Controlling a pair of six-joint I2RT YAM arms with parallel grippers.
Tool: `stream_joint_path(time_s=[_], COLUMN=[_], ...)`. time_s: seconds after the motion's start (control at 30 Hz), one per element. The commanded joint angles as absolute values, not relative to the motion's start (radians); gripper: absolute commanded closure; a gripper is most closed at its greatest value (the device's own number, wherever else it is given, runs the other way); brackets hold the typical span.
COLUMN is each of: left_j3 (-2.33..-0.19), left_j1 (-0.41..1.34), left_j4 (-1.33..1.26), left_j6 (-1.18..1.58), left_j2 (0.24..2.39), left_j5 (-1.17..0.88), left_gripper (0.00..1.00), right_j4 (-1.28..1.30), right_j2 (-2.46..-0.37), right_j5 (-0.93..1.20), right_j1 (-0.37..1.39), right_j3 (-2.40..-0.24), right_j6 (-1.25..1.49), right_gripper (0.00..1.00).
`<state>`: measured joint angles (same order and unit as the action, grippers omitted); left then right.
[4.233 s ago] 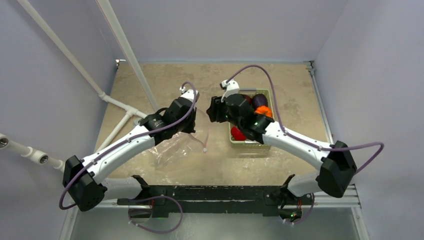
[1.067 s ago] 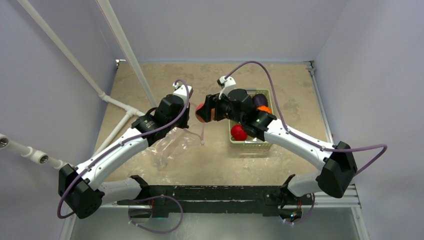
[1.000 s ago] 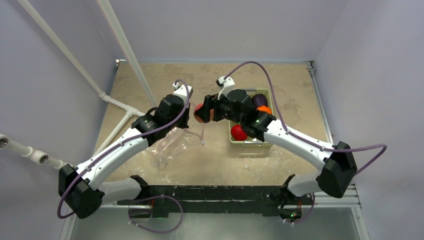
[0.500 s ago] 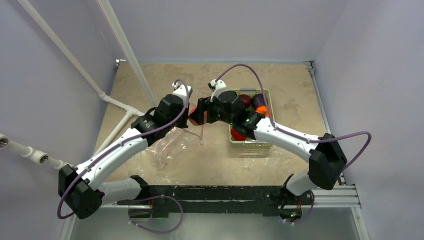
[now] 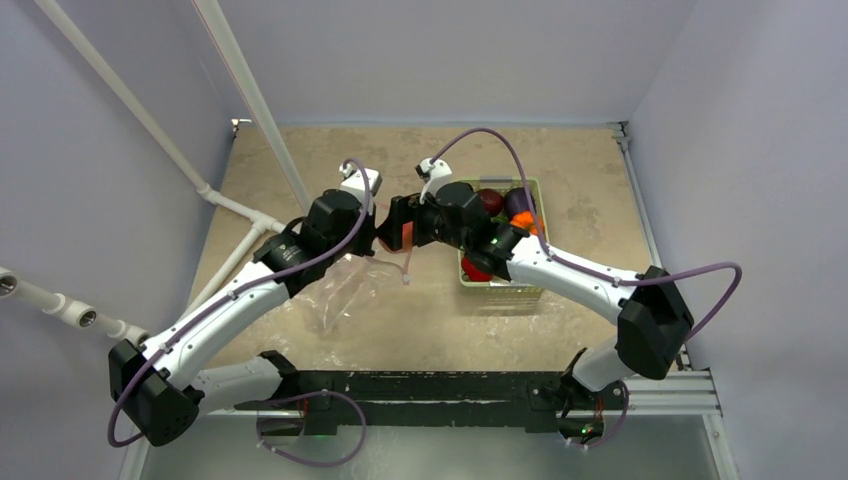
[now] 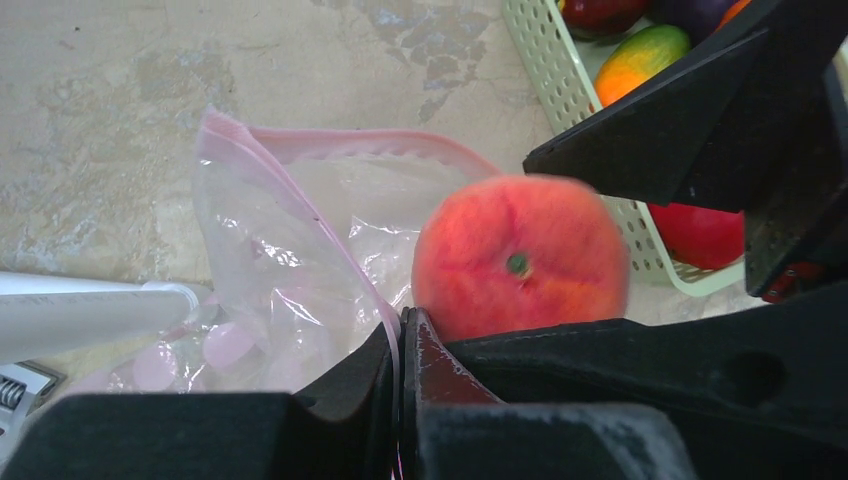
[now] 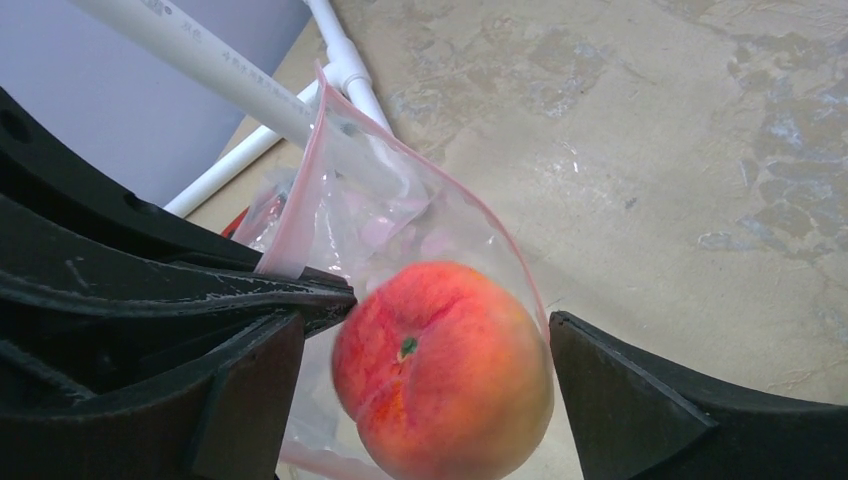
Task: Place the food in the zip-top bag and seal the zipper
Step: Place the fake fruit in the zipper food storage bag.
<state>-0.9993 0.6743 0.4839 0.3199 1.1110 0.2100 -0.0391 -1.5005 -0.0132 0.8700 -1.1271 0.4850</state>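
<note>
My left gripper [image 6: 402, 325] is shut on the pink zipper strip [image 6: 345, 270] of the clear zip-top bag [image 6: 290, 230] and holds its mouth up and open. A blurred peach [image 7: 445, 370] hangs over that mouth, with a gap on each side between it and the spread fingers [image 7: 640, 400] of my open right gripper [image 7: 428, 335]. From above, the two grippers meet at mid-table, the peach [image 5: 406, 235] between them and the bag [image 5: 340, 290] sagging below. More food, a red apple [image 6: 705, 235] among it, lies in the pale green basket [image 5: 500, 291].
The basket's wall [image 6: 560, 80] stands just right of the bag. White pipes [image 7: 200, 60] run along the left side, close behind the bag. The bag's small white slider tab [image 5: 406, 281] dangles below the grippers. Purple cables loop over both arms.
My right gripper carried the peach left from the basket to the bag's mouth and has just spread its jaws off it. The left arm lifted the bag edge slightly.
</note>
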Motion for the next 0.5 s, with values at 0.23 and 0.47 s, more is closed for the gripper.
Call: stream_joint_path(time_s=[0.23, 0.47], left_j3=[-0.983, -0.984], left_j1=[0.673, 0.673], left_j4=[0.407, 0.409], left_j6=[0.303, 0.302], left_j2=[1.053, 1.051], left_j5=[0.158, 0.162], left_gripper=[1.0, 1.0], right_j4=[-0.053, 0.072], right_j2=[-1.431, -1.351], right_j5=[-0.04, -0.15], right_j1=[0.877, 0.877], right_j3=[-1.16, -1.167], right_j6=[0.497, 0.527], right_gripper=[0.05, 0.07])
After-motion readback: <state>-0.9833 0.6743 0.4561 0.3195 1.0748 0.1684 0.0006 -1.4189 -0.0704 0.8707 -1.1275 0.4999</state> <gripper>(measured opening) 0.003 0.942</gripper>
